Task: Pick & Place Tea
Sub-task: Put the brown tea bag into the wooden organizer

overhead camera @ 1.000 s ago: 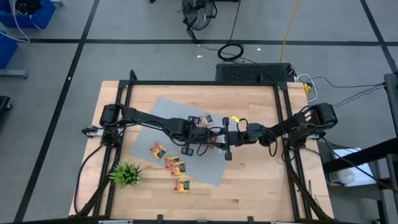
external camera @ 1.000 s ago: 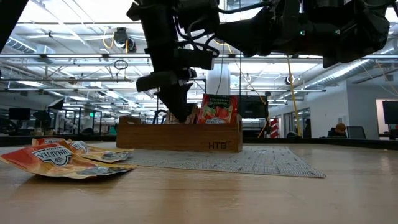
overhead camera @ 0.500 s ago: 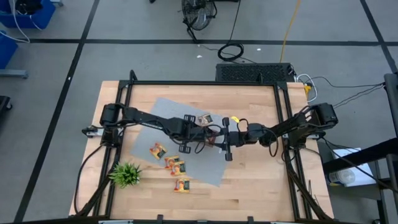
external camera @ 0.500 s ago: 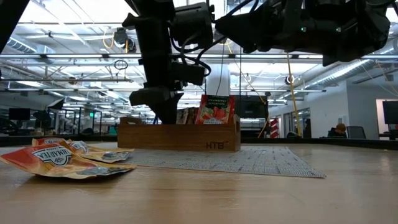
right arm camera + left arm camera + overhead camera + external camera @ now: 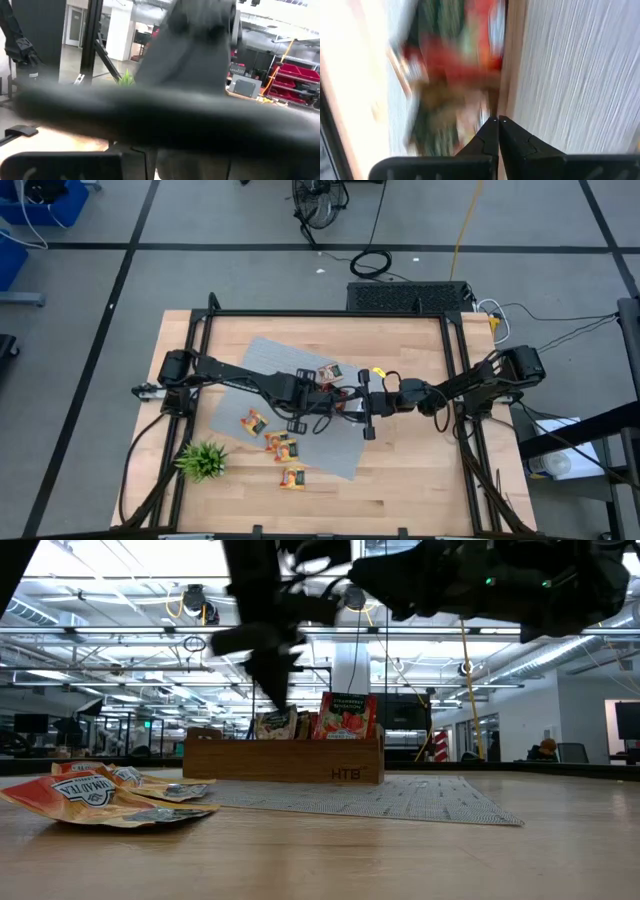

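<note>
Once lifted out of the wooden tray (image 5: 285,760), left gripper (image 5: 272,680) with fingers pressed together, empty. Directly beneath: tea sachet (image 5: 275,724) newly standing in tray. Off to its side: loose sachets (image 5: 272,440) awaiting pickup. Right gripper (image 5: 362,402) waiting alongside.

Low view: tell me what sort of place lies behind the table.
Probably a big open industrial workspace or lab. Bare ceiling trusses with strip lights run overhead, rows of desks with monitors fill the floor, and a person sits at one on the far right.
</note>
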Controlling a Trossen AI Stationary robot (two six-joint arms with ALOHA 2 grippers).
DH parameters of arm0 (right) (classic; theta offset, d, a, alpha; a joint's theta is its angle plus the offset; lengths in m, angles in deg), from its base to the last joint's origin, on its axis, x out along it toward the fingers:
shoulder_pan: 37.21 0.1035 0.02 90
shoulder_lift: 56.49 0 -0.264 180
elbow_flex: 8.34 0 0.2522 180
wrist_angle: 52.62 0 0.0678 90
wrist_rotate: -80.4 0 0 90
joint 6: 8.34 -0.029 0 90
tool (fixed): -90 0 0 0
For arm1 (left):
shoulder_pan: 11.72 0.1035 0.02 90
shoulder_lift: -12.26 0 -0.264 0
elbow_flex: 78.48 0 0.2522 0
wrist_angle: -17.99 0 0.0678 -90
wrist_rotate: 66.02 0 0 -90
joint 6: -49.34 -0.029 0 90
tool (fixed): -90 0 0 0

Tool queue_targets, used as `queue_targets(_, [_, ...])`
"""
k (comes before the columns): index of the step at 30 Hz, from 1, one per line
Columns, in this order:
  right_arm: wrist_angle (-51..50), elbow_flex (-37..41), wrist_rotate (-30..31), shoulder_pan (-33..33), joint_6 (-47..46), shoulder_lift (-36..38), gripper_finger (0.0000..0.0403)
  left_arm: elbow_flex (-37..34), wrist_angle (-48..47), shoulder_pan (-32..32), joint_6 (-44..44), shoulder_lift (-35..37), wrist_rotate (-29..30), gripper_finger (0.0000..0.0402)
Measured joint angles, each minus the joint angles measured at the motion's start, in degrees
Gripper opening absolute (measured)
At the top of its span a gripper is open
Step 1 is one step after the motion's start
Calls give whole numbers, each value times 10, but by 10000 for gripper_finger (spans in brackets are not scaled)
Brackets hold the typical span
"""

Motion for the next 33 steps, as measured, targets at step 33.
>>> queue_targets(33, [-450,9,75,-198,-62,134,215,-418,446,-94,3,639,20,19])
